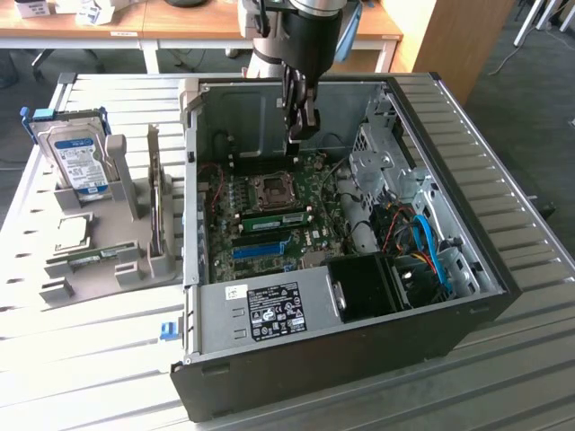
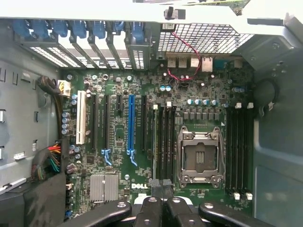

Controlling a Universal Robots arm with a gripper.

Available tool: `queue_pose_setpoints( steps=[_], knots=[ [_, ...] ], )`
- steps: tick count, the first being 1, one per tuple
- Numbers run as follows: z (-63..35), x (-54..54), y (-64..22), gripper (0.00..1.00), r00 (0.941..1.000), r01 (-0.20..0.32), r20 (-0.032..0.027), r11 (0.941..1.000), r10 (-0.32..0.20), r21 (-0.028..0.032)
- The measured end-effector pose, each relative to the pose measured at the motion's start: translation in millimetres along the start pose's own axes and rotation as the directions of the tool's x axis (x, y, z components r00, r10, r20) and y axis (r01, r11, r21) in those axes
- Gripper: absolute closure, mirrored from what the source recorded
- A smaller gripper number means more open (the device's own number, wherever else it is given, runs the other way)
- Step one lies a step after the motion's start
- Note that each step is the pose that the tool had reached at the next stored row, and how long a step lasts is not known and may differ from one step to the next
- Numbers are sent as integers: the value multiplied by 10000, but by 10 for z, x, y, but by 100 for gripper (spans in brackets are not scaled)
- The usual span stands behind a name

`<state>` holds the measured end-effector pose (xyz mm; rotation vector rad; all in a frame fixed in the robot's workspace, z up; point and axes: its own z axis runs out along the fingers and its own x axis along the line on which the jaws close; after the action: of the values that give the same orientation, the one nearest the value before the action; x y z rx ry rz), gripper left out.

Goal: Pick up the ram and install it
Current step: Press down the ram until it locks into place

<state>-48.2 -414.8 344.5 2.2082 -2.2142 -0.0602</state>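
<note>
A green ram stick (image 1: pixel 274 218) sits in a motherboard slot inside the open computer case (image 1: pixel 359 359), between the CPU socket (image 1: pixel 272 189) and the blue slot strip (image 1: pixel 260 247). My gripper (image 1: pixel 301 133) hangs above the far side of the motherboard, apart from the stick, shut with nothing between its fingers. In the wrist view the shut fingertips (image 2: pixel 161 187) point down at the memory slots beside the CPU socket (image 2: pixel 199 156), where the ram's thin edge (image 2: pixel 155 142) stands upright. Another green stick (image 1: pixel 90 258) lies in the grey tray outside the case.
The grey tray (image 1: pixel 108 278) on the exterior view's left also holds a hard drive (image 1: pixel 79 162) standing upright. Inside the case are a black fan box (image 1: pixel 368 287), drive cages (image 1: pixel 386 166) and blue cables (image 1: pixel 431 242). The case walls enclose the motherboard.
</note>
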Motion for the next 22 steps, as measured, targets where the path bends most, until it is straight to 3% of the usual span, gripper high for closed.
queue_pose_setpoints(
  steps=[14,22],
  knots=[
    [-1,0,0,89,10000,-30,-1,10000,30,-1],
    [0,0,0,89,9953,-965,35,9953,965,14]
  ],
)
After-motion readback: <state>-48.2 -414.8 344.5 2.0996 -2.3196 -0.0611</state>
